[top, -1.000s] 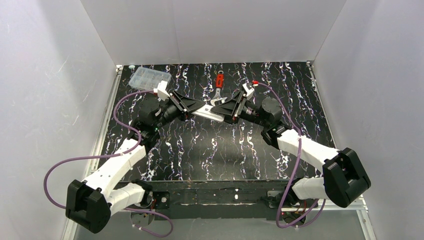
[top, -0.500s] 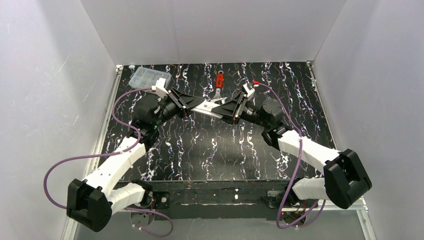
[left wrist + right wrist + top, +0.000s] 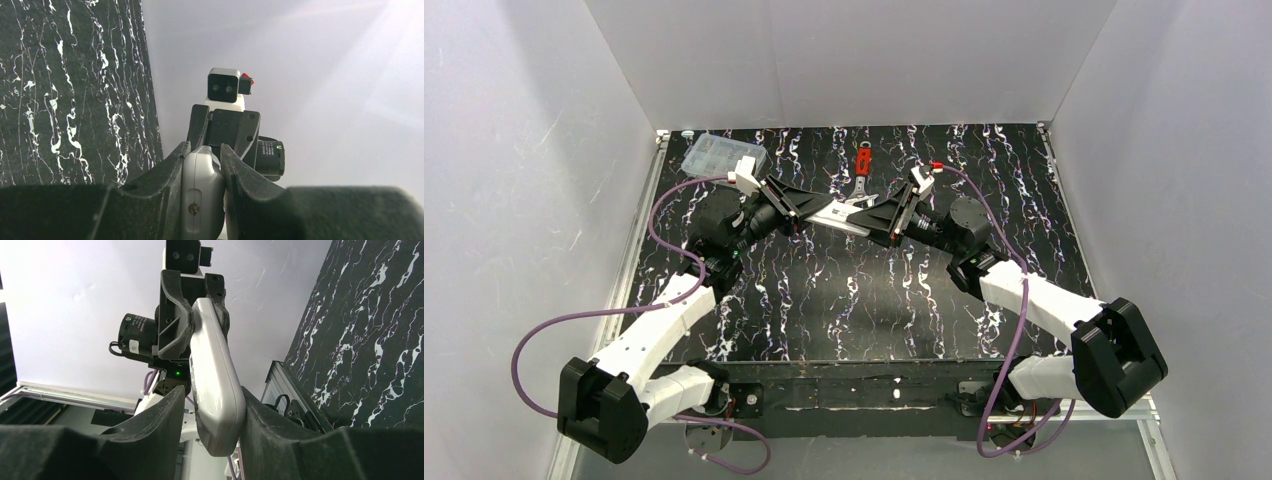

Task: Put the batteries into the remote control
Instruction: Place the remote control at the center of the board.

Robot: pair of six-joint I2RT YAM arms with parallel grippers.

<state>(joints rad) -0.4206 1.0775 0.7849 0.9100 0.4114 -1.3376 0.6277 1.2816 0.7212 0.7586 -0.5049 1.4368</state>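
Both arms meet over the middle of the table, with the white remote control (image 3: 849, 218) spanning the gap between them, off the surface. My left gripper (image 3: 824, 212) is shut on one end; in the left wrist view the remote control (image 3: 200, 190) is pinched between both fingers of the left gripper (image 3: 202, 150). My right gripper (image 3: 876, 222) surrounds the other end. In the right wrist view the remote control (image 3: 215, 375) rests against one finger of the right gripper (image 3: 211, 390), with a gap on the other side. No batteries are in view.
A clear plastic compartment box (image 3: 722, 155) sits at the table's far left corner. A red-handled wrench (image 3: 862, 168) lies at the far centre, just behind the grippers. White walls enclose the table on three sides.
Both grippers and the remote shifted slightly toward the far side of the table a second ago, then held still. The right jaws closed a little and reopened.
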